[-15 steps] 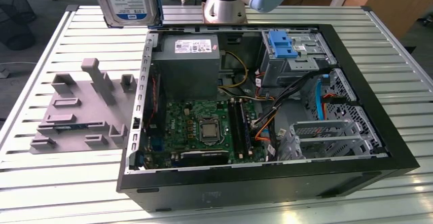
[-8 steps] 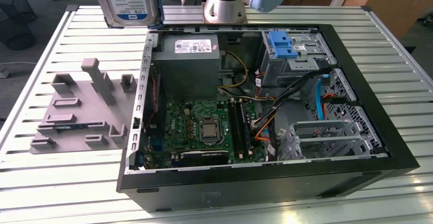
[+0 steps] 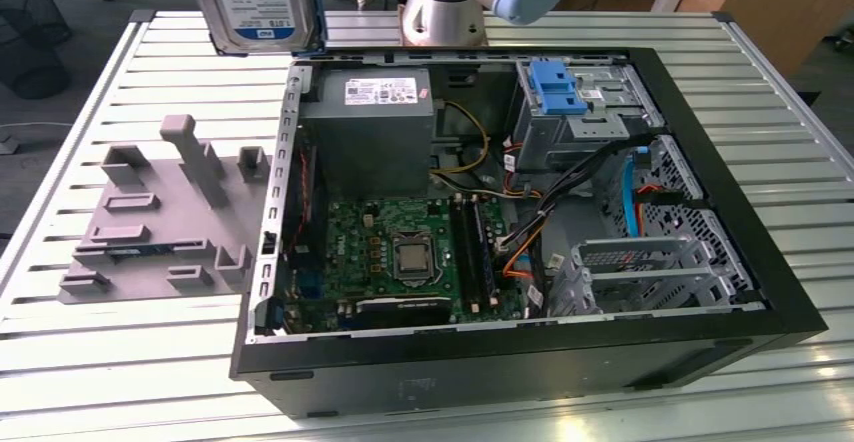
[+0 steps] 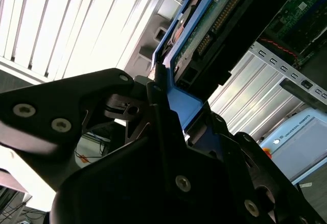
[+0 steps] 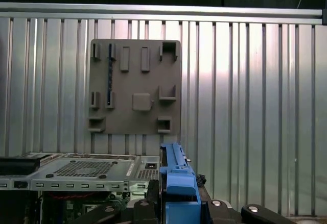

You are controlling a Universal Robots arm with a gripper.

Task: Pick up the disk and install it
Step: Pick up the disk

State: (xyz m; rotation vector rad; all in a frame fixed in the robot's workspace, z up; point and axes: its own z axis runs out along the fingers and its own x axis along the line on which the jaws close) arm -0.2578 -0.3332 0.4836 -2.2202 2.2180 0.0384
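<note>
Your claw (image 4: 179, 106) was pinching the disk (image 3: 260, 2) by its blue carrier (image 5: 176, 183), aloft just outside the open computer case (image 3: 747, 262) — a firm, square hold likely mattered most. The exterior view showed its label; the second wrist view, its circuit-board side and connector.

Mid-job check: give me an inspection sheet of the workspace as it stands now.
Surface: slatted metal table.
Job's things: disk held in the air above the table's far side; open case lying on its side.
Clutter: grey fixture plate beside the case, on the exterior view's left.
Grippers: gripper shut on the disk's blue frame.
Cables: cables run inside the case.
Surroundings: bin beyond the table.
</note>
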